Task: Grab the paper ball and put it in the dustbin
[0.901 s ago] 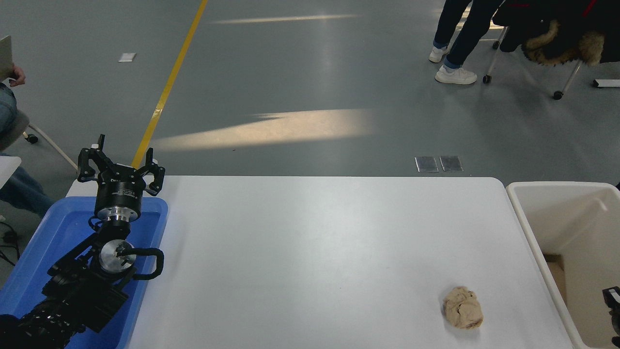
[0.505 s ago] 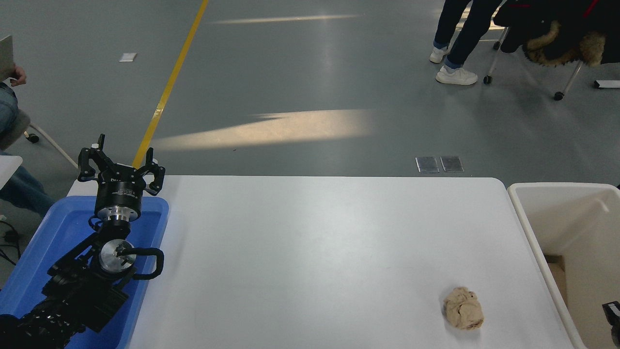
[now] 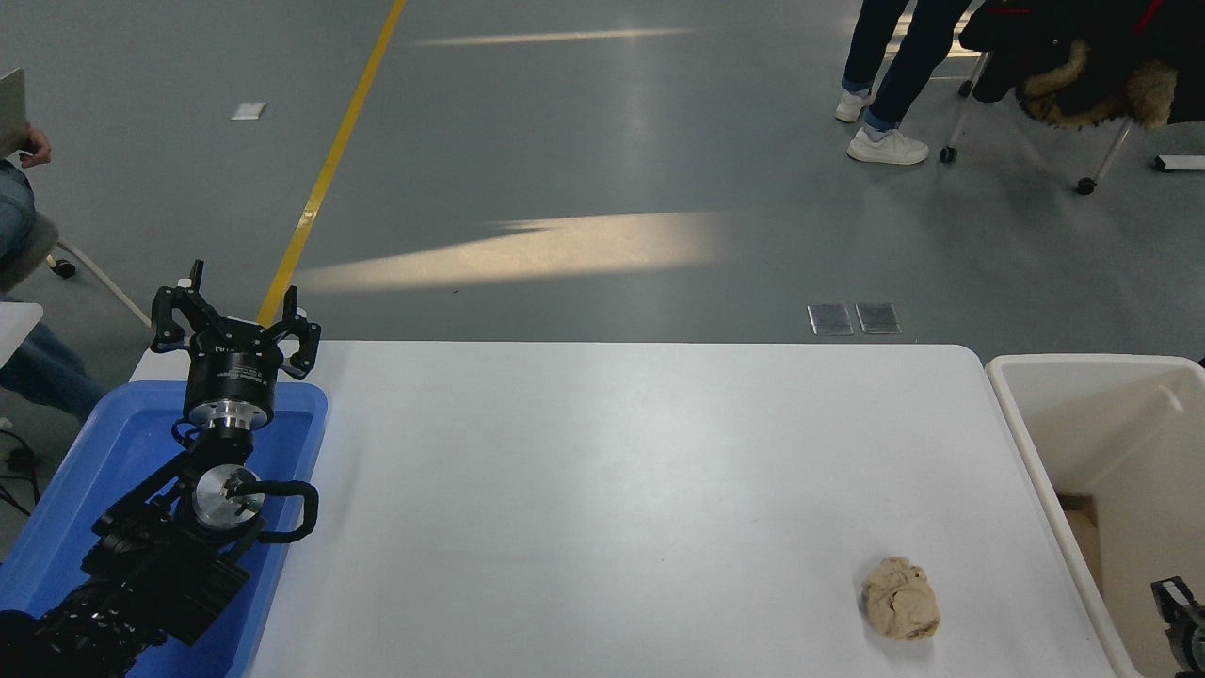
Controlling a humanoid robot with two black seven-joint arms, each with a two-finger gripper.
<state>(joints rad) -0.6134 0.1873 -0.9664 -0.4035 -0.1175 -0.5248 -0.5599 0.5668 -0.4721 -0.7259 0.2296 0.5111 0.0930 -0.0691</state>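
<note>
My right gripper (image 3: 1181,621) is only a sliver at the lower right edge, over the dustbin (image 3: 1026,443); I cannot tell how its fingers stand. Compared with a moment ago that sliver sits a little further into view and toward the table, so I judge the reach is just beginning. The paper ball (image 3: 901,611) lies unmoved on the white table (image 3: 612,490), near the bin's rim, not yet touched. My left gripper (image 3: 233,331) hangs spread wide, parked over the blue tray (image 3: 113,452).
</note>
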